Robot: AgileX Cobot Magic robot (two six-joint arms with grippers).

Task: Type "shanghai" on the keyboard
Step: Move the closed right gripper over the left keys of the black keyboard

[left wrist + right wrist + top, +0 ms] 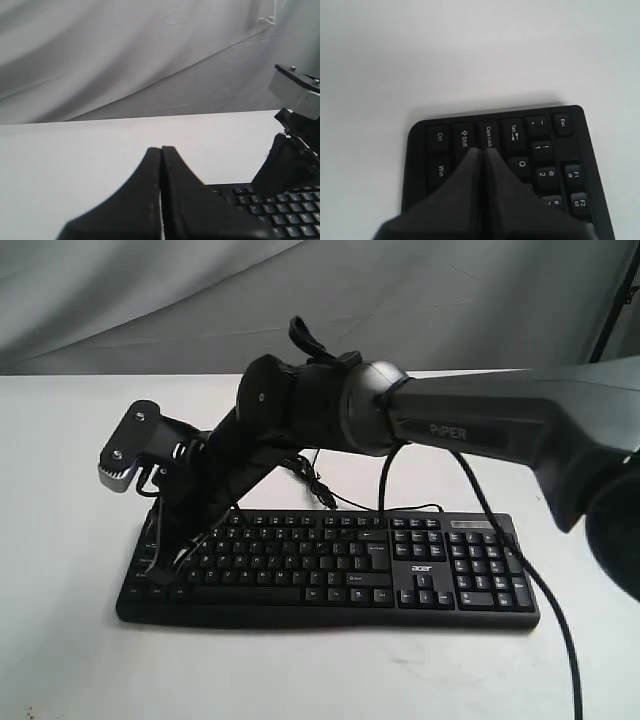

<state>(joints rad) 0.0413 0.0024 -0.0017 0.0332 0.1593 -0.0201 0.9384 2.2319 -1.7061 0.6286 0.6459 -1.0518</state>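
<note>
Black keyboard (330, 565) laid toward 6 o'clock on the white desk (60, 640), right gripper (482, 150) pressed together at its 9 o'clock edge by the Caps Lock key (489, 135), left gripper (161, 149) pressed together, bare desk seen beyond that edge

keyboard (330, 570): matt black plastic | tabletop (60, 660): smooth, matt white | backdrop (150, 300): grey cloth, softly creased | right arm shell (480, 430): smooth black, slight sheen | wrist bracket (118, 465): bare silvery metal | cable (520, 570): smooth black
</note>
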